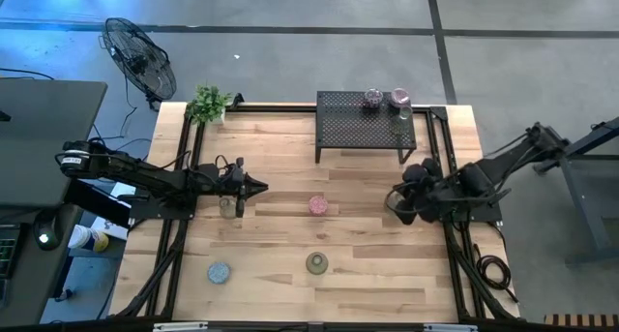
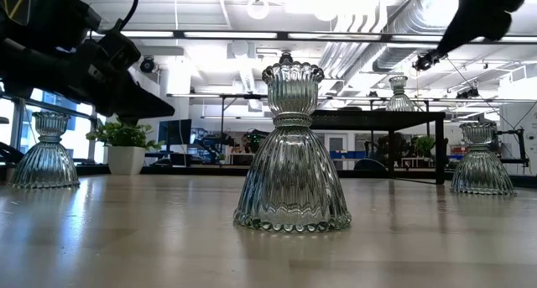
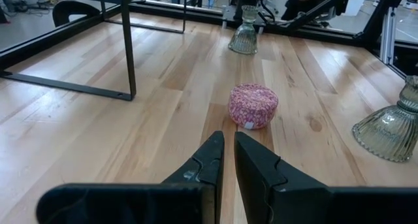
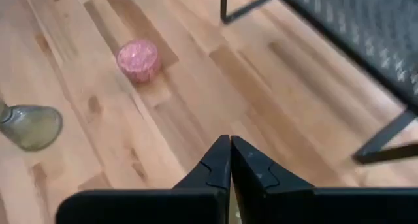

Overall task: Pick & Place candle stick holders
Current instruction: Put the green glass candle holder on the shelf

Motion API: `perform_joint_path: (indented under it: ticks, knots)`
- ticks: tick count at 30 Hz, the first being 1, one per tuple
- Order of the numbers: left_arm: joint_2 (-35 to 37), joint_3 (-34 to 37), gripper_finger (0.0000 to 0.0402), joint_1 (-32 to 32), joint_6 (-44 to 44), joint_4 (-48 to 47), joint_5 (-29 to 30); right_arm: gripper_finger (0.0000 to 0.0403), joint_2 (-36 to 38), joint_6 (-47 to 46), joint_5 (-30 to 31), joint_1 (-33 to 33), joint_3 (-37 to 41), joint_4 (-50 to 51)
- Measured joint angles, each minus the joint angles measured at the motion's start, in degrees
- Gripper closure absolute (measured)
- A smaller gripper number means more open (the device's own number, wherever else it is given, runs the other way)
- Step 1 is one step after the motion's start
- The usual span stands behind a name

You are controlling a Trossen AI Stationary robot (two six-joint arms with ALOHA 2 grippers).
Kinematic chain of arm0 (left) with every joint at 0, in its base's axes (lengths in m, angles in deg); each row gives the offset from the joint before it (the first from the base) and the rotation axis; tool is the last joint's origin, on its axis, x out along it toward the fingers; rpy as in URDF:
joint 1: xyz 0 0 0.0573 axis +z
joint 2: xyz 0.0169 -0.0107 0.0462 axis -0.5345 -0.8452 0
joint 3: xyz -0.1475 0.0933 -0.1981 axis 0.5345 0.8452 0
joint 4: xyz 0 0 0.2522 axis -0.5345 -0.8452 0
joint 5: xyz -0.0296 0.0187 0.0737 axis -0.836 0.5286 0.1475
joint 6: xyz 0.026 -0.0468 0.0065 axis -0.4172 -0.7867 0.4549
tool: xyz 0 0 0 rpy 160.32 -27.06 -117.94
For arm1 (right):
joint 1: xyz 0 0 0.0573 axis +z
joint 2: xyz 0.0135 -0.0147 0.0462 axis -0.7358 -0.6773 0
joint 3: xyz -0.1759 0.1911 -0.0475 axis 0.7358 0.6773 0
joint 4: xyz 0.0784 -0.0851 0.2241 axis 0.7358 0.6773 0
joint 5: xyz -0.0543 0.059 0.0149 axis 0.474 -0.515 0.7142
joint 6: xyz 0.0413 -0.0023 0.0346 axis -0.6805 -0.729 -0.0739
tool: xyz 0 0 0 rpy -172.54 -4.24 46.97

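A pink round squat holder (image 1: pixel 317 204) sits on the table's middle, between my two grippers; it also shows in the left wrist view (image 3: pixel 253 105) and the right wrist view (image 4: pixel 138 59). An olive-green ribbed holder (image 1: pixel 316 263) stands nearer the front, upright on its wide base (image 2: pixel 292 212). A light-blue holder (image 1: pixel 220 272) stands at the front left. A clear holder (image 1: pixel 229 206) stands under my left arm. My left gripper (image 1: pixel 263 187) is shut and empty, pointing at the pink holder. My right gripper (image 1: pixel 391 204) is shut and empty, to the pink holder's right.
A black mesh rack (image 1: pixel 366 127) stands at the far middle with three holders on its top, near its right end (image 1: pixel 399 98). A potted plant (image 1: pixel 208 104) stands at the far left corner. A clear holder (image 3: pixel 245 36) stands near my right arm. Bare wood lies around the pink holder.
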Motion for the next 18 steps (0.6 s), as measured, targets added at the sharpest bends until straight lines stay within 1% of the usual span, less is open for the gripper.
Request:
perform_joint_path:
  ticks: [5,9,12,18]
  knots:
    - [0.00,0.00,0.0367,-0.02,0.00,-0.27,-0.02,0.0385,-1.98,-5.26,0.45,1.21,2.76,-1.27]
    - [0.00,-0.02,0.0367,0.00,-0.01,-1.07,-0.02,0.0355,-3.43,-7.48,-2.51,1.19,5.11,-2.20]
    - [0.00,-0.02,0.0367,0.00,0.00,-1.07,-0.02,0.0317,-3.72,-7.57,-5.08,1.21,5.49,-1.99]
    - [0.00,-0.02,0.0367,0.00,0.00,-1.11,0.00,0.0219,-3.72,-8.58,-5.71,1.17,5.52,1.71]
